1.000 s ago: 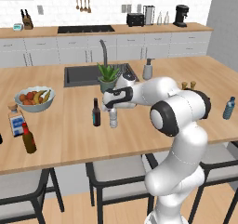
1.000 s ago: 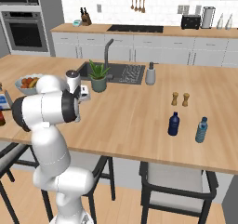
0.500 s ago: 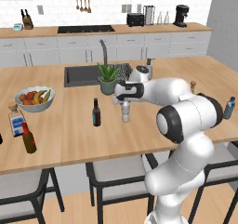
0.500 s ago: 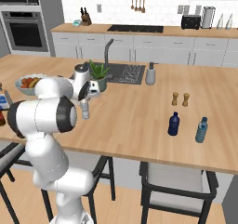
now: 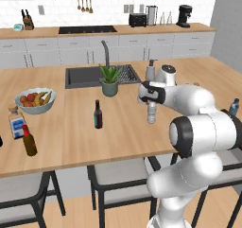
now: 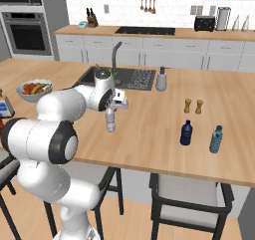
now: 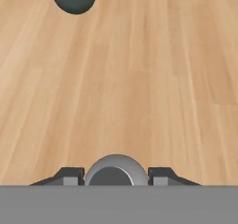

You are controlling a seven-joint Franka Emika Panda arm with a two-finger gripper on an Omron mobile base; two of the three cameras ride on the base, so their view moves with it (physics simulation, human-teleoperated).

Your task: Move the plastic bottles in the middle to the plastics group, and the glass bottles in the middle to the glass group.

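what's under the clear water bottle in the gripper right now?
Bare wooden counter. The clear water bottle hangs from the gripper, clamped at its cap. The bottle covers the spot straight below it in the hand view; whether its base touches cannot be told.

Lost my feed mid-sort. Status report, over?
Gripper shut on clear water bottle, held above the island counter. Plastics group off to its right. Nothing in between.

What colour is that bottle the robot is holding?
Clear and colourless water bottle; best in the right base view.
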